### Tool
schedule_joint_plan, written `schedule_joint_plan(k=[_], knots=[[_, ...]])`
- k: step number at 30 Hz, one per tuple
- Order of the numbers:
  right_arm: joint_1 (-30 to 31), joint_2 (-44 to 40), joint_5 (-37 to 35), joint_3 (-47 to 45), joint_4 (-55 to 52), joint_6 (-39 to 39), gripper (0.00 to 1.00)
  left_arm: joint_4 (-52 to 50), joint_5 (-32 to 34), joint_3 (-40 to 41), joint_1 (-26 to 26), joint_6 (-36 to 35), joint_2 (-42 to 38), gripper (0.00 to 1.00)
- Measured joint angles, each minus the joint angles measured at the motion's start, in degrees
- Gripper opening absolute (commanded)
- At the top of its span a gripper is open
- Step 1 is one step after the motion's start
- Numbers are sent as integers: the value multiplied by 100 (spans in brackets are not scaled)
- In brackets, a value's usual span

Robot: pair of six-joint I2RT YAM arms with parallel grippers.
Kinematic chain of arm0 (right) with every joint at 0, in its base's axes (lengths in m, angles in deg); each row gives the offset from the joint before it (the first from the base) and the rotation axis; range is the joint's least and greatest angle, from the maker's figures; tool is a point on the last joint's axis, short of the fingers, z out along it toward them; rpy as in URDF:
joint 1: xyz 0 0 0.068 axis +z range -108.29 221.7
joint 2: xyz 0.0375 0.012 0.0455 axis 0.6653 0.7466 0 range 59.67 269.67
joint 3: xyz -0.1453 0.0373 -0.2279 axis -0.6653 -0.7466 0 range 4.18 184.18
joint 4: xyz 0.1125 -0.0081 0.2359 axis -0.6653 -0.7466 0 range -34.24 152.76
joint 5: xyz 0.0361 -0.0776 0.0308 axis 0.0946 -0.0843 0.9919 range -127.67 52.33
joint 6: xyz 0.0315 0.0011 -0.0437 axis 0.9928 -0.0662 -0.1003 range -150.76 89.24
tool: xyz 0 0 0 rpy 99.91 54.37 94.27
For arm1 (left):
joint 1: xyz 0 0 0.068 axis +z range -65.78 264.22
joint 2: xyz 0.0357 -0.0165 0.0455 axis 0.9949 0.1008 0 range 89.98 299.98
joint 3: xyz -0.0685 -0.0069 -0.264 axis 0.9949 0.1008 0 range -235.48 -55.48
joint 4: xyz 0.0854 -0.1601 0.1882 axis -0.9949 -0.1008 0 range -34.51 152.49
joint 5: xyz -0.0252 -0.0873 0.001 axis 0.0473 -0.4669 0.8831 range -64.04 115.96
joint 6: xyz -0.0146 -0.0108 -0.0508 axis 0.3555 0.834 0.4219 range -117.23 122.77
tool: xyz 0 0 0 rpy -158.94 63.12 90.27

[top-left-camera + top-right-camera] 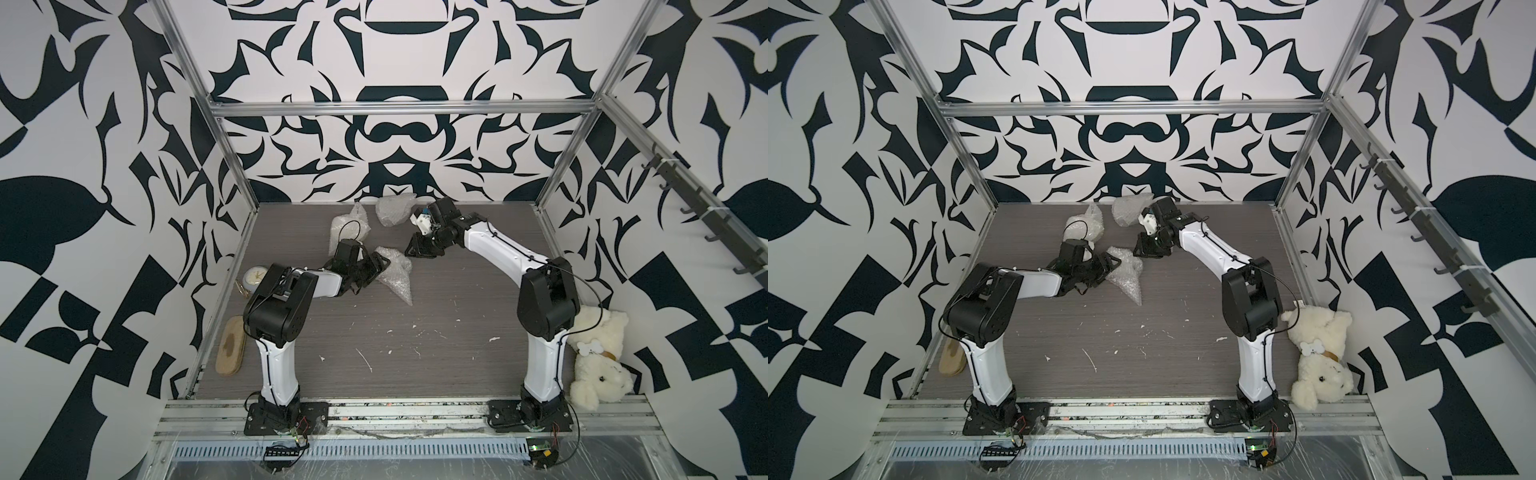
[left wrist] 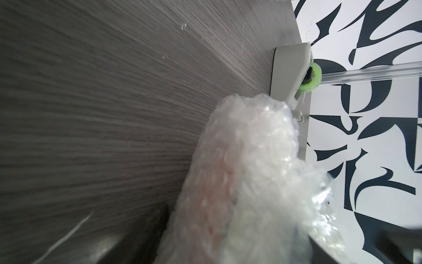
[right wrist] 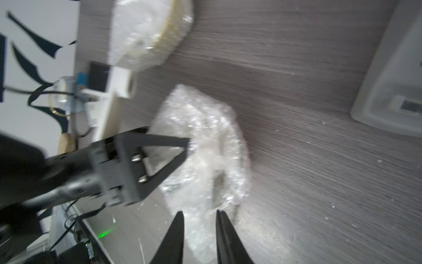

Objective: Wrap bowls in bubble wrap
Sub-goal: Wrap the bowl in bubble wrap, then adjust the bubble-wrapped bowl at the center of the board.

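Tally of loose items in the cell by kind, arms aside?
Bubble-wrap bundles: 3
Tape dispenser: 1
Plush toy: 1
Clock: 1
Wooden oval: 1
Total: 7

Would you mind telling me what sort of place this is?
Most likely a robot test cell, not a home: the left arm and right arm are bolted to a metal rail at the table edge, an aluminium frame boxes it in, and the walls carry a bold black-and-white pattern.
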Motion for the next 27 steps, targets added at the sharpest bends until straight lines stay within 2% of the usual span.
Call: schedule_joint_plan(k=[5,10,16,27], knots=[[332,68,59,317,-28,-114,16,-2,-7,0,0,-2,0,72],[455,542,44,400,-22,-127,15,-7,-11,0,0,-7,0,72],[203,1049,-114,382,-39,-120,13,-13,-15,-4,0,-33,0,72],[-352,623,-199,31,-61,-212,14,-92,-81,-129,0,-92,76,72]])
